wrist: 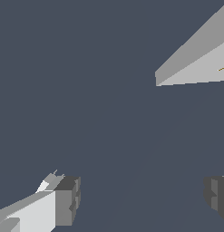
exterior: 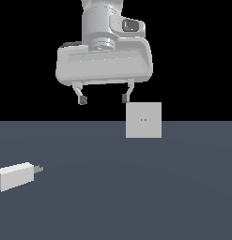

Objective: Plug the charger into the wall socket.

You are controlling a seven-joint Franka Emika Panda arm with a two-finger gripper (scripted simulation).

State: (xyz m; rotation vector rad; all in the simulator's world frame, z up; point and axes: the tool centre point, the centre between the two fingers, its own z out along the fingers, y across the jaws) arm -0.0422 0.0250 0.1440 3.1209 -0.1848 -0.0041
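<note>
Off-white charger [exterior: 16,176] edge-clipped, prongs blurred

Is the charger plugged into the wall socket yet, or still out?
Out. The charger lies flat on the floor at the exterior view's left, prongs bare, well apart from the upright wall socket. The gripper is open and empty.

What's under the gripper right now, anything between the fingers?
Nothing is held. The gripper hangs open above the bare floor. The charger lies apart at the exterior view's left; the wall socket stands at its right. In the wrist view, the left finger covers part of the charger.
</note>
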